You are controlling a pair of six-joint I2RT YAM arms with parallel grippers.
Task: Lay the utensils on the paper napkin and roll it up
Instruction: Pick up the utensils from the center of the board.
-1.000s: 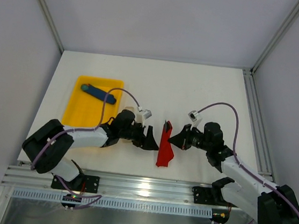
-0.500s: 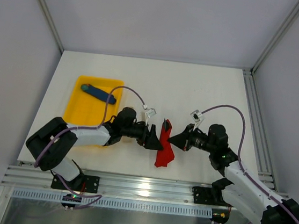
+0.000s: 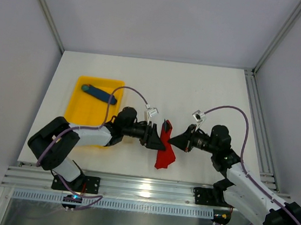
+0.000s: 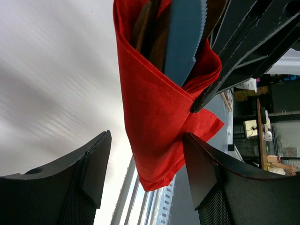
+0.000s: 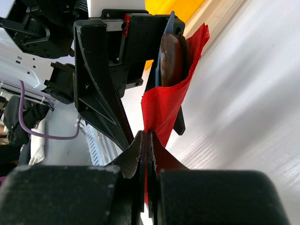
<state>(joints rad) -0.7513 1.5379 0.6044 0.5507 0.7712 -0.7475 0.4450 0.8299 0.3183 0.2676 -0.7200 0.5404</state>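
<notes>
Left wrist | paper napkin (image 4: 154, 117) red, folded around utensils (image 5: 171, 58) | left end effector (image 4: 146, 135) agape | right end effector (image 5: 145, 137) pinches it

The paper napkin (image 4: 154, 117) looks matt, the brown utensils (image 5: 169, 58) smooth wood, the tray (image 3: 77, 109) glossy plastic.

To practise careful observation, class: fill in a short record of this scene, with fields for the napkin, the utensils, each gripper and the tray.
paper napkin: red, folded, between the two grippers
utensils: tucked inside the napkin's fold, tips sticking out
right gripper: shut, pinching the napkin's edge
left gripper: open, one jaw on each side of the napkin
yellow tray: far left, holds a blue stick
</notes>
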